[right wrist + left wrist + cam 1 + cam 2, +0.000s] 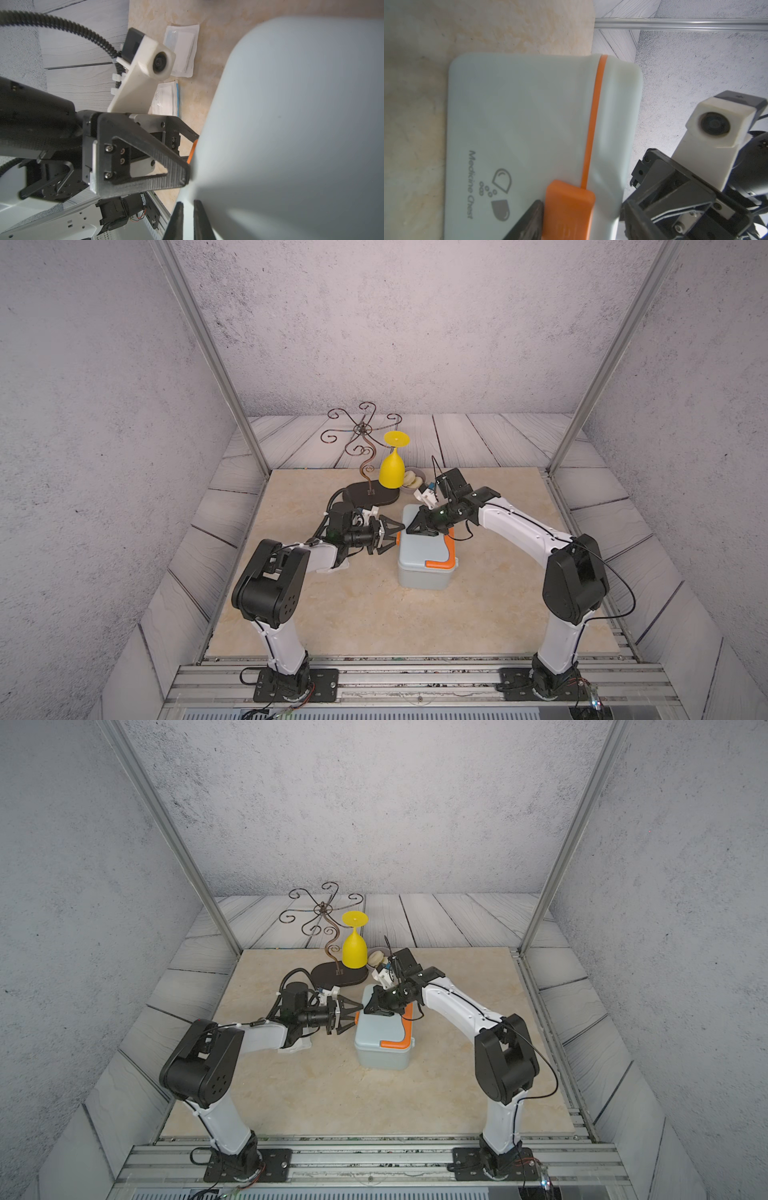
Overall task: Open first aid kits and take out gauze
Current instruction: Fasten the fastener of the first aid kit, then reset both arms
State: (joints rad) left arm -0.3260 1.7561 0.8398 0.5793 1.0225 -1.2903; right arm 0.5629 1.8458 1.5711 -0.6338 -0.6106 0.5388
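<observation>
Looking down at the tabletop [353,614], we have the first aid kit [424,568] square in the middle, lid down, with the orange handle [441,562] flat on top. The right end effector [410,529] is clenched, its tips resting on the lid and carrying nothing that we can see. The left end effector [392,537] points at the kit's side with its jaws spread. In the left wrist view one finger [529,218] sits just beside the orange latch [569,209]; whether it presses there, we cannot tell.

And the gauze? One gauze packet [181,49] and a second gauze packet [166,99] lie flat on the tabletop beside the left arm, outside the kit, so we judge the removal done.

The kit looks stiff, smooth and light. It would likely skate unless braced from above, and the latch is the place to work. The packets look featherlight and slick in their film, so we would pinch a wrapper margin, not the pad.
</observation>
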